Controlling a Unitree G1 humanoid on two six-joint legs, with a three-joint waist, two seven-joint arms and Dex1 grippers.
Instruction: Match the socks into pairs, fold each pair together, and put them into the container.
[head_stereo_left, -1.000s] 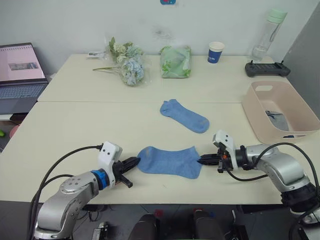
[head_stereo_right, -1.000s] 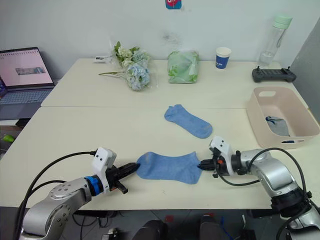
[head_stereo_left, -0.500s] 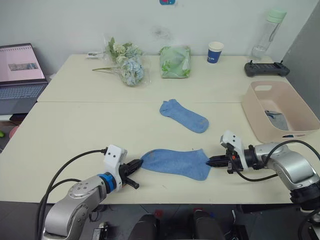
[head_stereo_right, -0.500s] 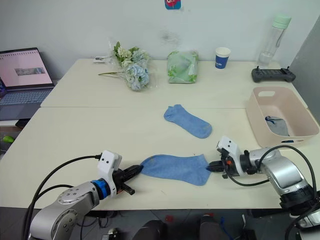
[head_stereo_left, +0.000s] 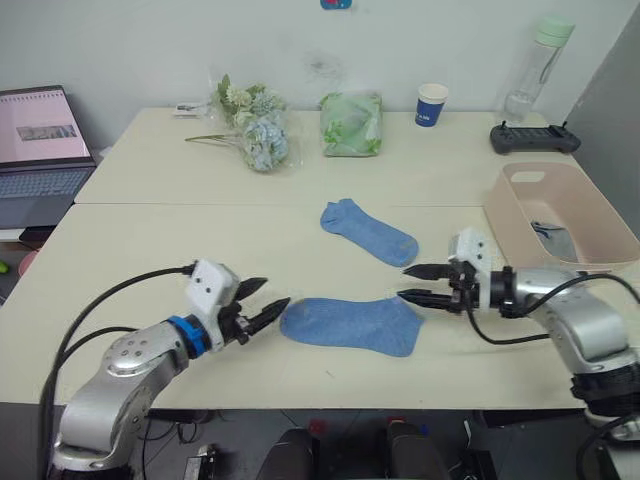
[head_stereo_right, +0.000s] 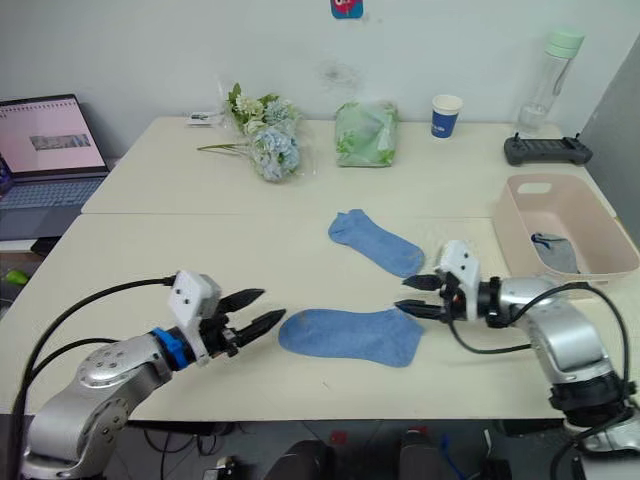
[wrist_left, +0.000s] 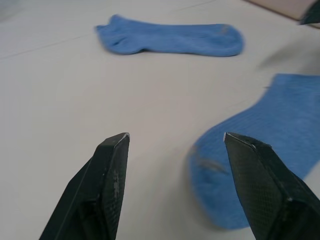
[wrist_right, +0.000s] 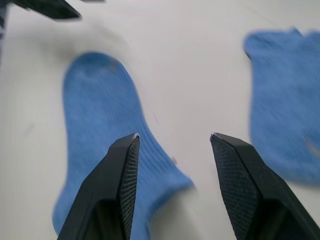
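Note:
A light blue sock (head_stereo_left: 350, 323) lies flat near the table's front edge, and nothing grips it. My left gripper (head_stereo_left: 272, 295) hovers open just off its left end. At its right end my right gripper (head_stereo_left: 403, 281) is open too, a little above the table. The left wrist view has the near sock (wrist_left: 270, 125) beyond the open fingers and another light blue sock (wrist_left: 170, 37) farther off. That other sock (head_stereo_left: 368, 231) lies slanted mid-table. The pink container (head_stereo_left: 510, 232) stands at the right with a grey sock (head_stereo_left: 555, 240) inside.
Along the back of the table are a flower bunch (head_stereo_left: 255, 130), a green bag (head_stereo_left: 351, 122), a blue paper cup (head_stereo_left: 431, 104), a clear bottle (head_stereo_left: 535, 65) and a black controller (head_stereo_left: 533, 137). A laptop (head_stereo_left: 40, 140) sits at the far left.
Both grippers were shut on the near sock's two ends and have opened and let go. The sock now rests flat, and both grippers have lifted slightly off its ends.

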